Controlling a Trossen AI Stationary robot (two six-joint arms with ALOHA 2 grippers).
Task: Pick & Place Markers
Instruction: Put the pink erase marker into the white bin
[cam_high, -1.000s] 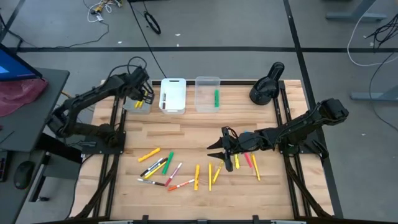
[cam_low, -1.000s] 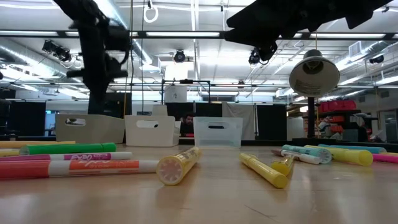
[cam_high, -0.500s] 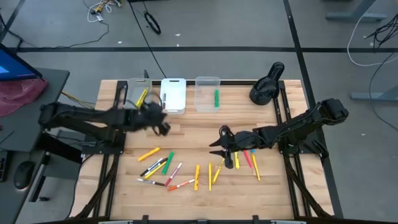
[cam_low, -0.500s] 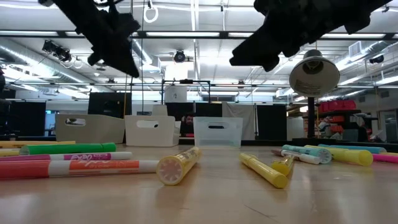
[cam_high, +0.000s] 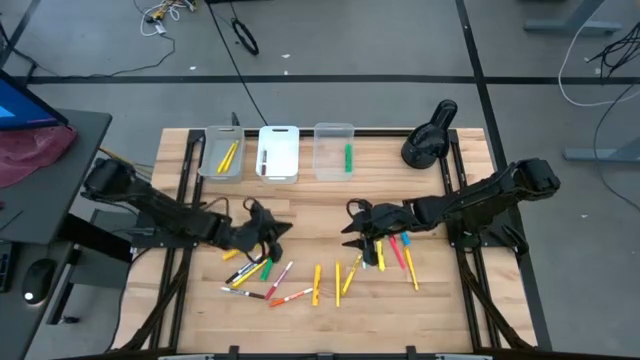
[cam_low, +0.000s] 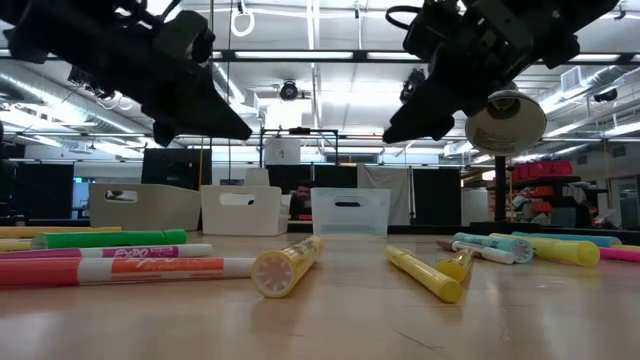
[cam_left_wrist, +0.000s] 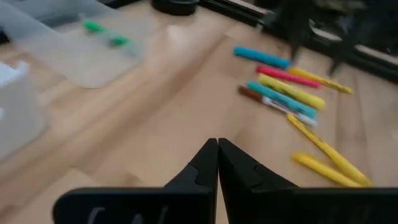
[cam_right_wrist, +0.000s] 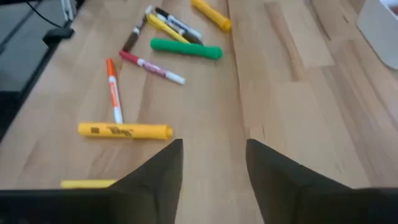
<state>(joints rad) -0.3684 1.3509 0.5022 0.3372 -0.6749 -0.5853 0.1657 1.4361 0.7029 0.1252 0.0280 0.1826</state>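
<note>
Several markers lie flat on the wooden table: one cluster (cam_high: 258, 268) near the front left, another (cam_high: 392, 252) right of the middle. My left gripper (cam_high: 282, 228) is shut and empty, and hangs above the table just beyond the left cluster. In its wrist view the shut fingertips (cam_left_wrist: 217, 149) point toward the right cluster (cam_left_wrist: 283, 93). My right gripper (cam_high: 348, 222) stands open and empty, over the left end of the right cluster. Its wrist view shows bare wood between the fingers (cam_right_wrist: 211, 155), with a yellow marker (cam_right_wrist: 124, 130) and a green marker (cam_right_wrist: 185, 48) beyond.
Three bins stand along the far edge. The grey bin (cam_high: 222, 156) holds two yellow markers, the white bin (cam_high: 279, 152) something dark, and the clear bin (cam_high: 335, 150) a green marker. A black round-headed object (cam_high: 430, 135) sits at the far right. Bare wood lies between the two grippers.
My left gripper has swung from above the grey bin at the far left toward the table's middle and near side. It has stayed at about the same height and turned to point toward the right. My right gripper has tipped down and sunk a little. No marker on the table has moved.
</note>
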